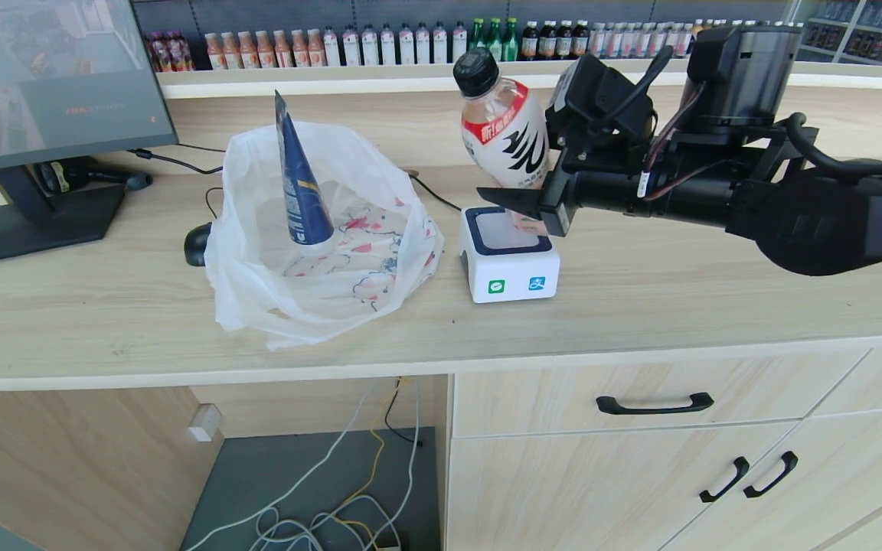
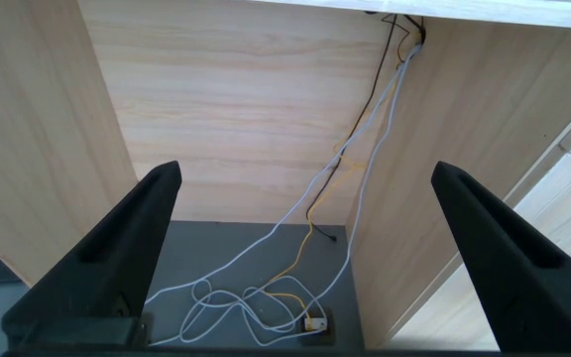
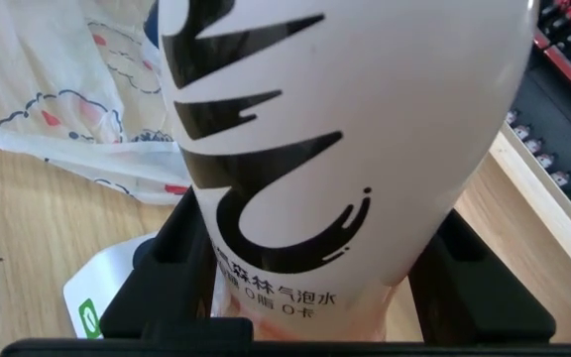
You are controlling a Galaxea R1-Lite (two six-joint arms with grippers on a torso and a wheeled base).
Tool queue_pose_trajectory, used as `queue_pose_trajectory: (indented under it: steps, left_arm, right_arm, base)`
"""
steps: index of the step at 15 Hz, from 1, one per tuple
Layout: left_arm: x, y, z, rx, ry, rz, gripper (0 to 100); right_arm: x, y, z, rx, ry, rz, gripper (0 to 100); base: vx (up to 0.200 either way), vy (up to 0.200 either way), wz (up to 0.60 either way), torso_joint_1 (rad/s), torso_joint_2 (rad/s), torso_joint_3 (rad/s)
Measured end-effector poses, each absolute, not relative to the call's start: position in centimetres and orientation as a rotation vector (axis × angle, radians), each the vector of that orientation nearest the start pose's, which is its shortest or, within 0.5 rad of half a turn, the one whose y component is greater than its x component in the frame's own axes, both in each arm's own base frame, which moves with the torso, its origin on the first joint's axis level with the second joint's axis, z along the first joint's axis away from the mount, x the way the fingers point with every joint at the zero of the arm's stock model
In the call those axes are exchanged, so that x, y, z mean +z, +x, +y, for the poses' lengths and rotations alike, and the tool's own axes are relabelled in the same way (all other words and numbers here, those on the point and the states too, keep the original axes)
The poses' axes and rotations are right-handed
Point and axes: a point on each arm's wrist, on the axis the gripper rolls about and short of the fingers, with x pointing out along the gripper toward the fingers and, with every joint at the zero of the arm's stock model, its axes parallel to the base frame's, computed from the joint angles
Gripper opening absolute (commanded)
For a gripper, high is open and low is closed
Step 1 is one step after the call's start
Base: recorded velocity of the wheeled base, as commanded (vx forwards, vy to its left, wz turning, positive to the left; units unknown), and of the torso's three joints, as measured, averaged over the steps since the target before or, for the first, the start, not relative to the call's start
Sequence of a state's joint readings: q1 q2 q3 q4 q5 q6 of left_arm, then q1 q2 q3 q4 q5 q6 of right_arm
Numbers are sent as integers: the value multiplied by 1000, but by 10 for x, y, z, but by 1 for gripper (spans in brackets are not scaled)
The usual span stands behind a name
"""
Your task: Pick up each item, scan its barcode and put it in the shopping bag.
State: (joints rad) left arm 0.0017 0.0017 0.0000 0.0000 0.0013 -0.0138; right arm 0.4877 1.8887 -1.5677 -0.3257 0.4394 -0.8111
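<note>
Head view: tool (image 1: 515, 202) (horizontal) around bottle (image 1: 504, 132)

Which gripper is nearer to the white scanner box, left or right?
Right. The right gripper holds the bottle just above the scanner; the left gripper hangs below the counter, over floor cables.

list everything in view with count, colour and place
scanner: 1, white, dark blue frame, on the counter
drink bottle: 1, white, black cap, over the scanner
shopping bag: 1, translucent white, printed, on the counter
tube: 1, dark blue, standing in the bag
monitor: 1, black, counter's left end
mouse: 1, black, left of the bag
shelf bottles: one row, mixed colours, behind the counter
drawer handles: 3, black, below the counter
cables: several, white and yellow, floor under counter
right gripper: 1, black, shut on the drink bottle
left gripper: 1, black, open, facing the under-counter space
</note>
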Motion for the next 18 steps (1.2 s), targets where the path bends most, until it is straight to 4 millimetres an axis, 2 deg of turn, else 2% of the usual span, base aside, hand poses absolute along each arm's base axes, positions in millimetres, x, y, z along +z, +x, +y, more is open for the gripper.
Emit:
queue_pose_trajectory:
  steps: [5,13,18]
  left_arm:
    - [76,-23,0,3,-14,2,100]
    - [76,-23,0,3,-14,2,100]
    - [76,-23,0,3,-14,2,100]
  right_arm:
    - [314,326,184,870,-697,-383,0]
    - [344,291,163,819,-461,-474,0]
    - [342,273,147,784,-251,-570,0]
  base:
    - [0,0,0,0,0,0]
    - [0,0,0,0,0,0]
    - [0,0,0,0,0,0]
